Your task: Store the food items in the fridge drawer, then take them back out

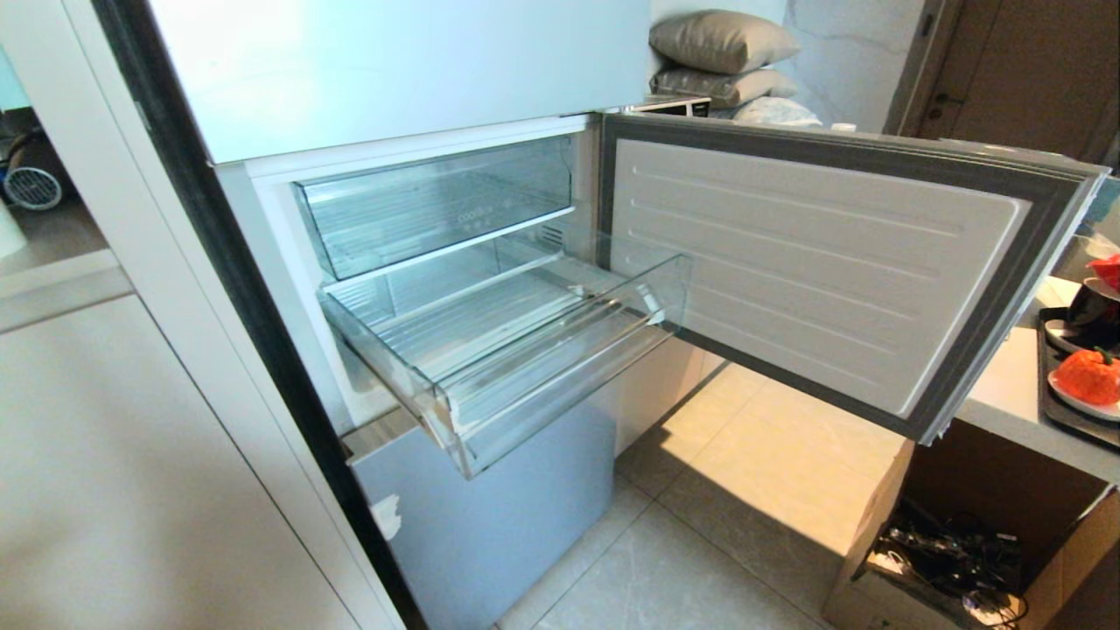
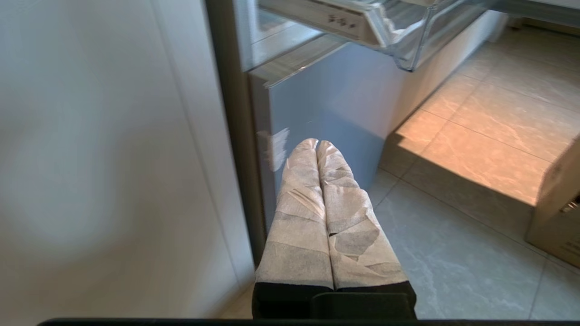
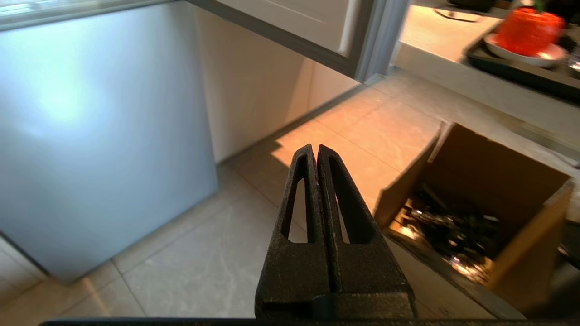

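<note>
Both grippers are held well above the floor, and I'm seeing the left gripper (image 2: 317, 144) and the right gripper (image 3: 316, 148) clenched on nothing. One fridge drawer (image 1: 525, 350) is standing pulled out above them. Two food items are sitting on the worktop (image 1: 1006, 394) well off right: orange-red one (image 1: 1088, 376) plated, red one (image 1: 1108, 271) half cut off.

Fridge drawer (image 1: 525, 350) out; food items (image 1: 1088, 376) on counter

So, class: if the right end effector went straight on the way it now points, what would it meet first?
Probably the tiled floor beside the cardboard box; the shut right end effector angles down toward it with nothing between, though depth is unclear.
</note>
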You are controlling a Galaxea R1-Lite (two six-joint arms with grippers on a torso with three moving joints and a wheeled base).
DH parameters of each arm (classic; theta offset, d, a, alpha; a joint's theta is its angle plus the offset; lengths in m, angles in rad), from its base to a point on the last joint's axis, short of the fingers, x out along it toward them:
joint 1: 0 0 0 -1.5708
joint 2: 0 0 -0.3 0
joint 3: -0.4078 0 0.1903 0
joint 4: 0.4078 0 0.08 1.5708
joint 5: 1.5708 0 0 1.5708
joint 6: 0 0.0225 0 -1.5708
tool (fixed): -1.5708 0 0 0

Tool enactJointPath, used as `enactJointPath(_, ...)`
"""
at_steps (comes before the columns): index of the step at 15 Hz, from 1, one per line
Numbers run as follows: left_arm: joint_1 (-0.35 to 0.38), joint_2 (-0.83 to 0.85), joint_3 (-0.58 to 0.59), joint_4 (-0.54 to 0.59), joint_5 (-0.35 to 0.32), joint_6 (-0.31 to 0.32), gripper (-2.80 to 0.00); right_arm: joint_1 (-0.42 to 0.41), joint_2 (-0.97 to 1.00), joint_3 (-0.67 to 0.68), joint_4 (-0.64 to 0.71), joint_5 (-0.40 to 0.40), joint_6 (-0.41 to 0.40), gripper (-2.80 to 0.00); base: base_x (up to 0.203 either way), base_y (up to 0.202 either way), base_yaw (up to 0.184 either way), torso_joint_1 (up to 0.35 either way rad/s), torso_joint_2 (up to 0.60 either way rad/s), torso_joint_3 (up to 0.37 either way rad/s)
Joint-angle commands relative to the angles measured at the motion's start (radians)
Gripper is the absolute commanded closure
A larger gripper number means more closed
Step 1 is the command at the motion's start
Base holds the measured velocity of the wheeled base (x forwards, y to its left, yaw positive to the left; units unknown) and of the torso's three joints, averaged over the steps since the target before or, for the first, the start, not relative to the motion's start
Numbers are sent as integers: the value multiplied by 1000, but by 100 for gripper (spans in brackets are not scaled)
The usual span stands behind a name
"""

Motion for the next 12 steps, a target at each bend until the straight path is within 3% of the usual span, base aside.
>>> enactJointPath(1,1,0,1,0,1,0,0,-1,67,-6,-7,-4,0,0,0,0,0,0,0,0)
enactJointPath(3,0,0,0,0,0,0,0,-20,228,-69,-50,-58,54,0,0,0,0,0,0,0)
enactJointPath(5,0,0,0,0,0,0,0,-102,442,-174,-92,-109,172,0,0,0,0,0,0,0)
enactJointPath(6,1,0,0,0,0,0,0,-186,536,-220,-107,-122,215,-280,0,0,0,0,0,0)
enactJointPath(8,0,0,0,0,0,0,0,-417,730,-297,-170,-114,272,-280,0,0,0,0,0,0)
enactJointPath(10,0,0,0,0,0,0,0,-621,900,-342,-258,-48,274,-280,0,0,0,0,0,0)
enactJointPath(12,0,0,0,0,0,0,0,-761,1068,-398,-345,35,264,-280,0,0,0,0,0,0)
